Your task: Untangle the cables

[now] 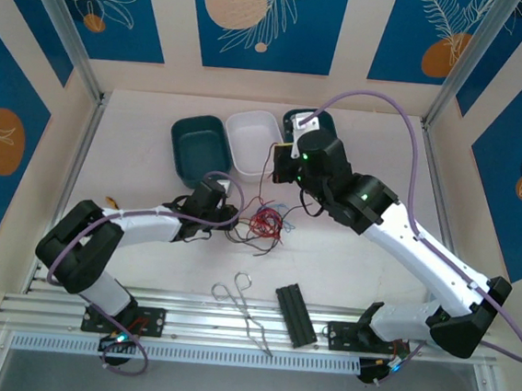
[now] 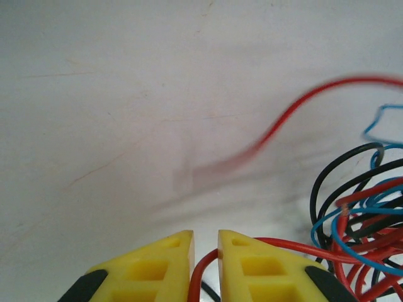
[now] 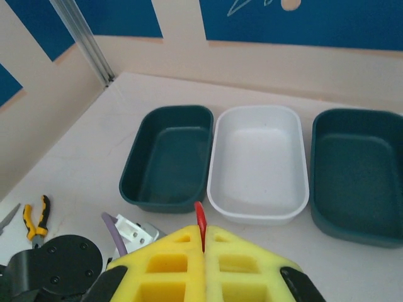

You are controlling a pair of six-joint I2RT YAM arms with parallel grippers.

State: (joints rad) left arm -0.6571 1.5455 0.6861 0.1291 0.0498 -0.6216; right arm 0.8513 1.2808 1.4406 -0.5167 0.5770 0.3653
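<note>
Cables (image 1: 263, 222): one red, blue and black tangle at desk centre, strand count unclear. Far edge: two teal trays (image 3: 170, 157), one white tray (image 3: 261, 151). Near edge: one tongs (image 1: 243, 309). Right gripper (image 3: 203, 236) clenched on a red strand. Left gripper (image 2: 206, 242) part open around another red strand.

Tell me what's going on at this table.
Two arms are untangling cables. The right gripper is shut on a red cable, raised with the empty trays ahead of it. The left gripper sits low beside the tangle, with a red strand in the narrow gap between its fingers; it is not pinching the strand. The red, blue and black wires are not yet separated.
</note>
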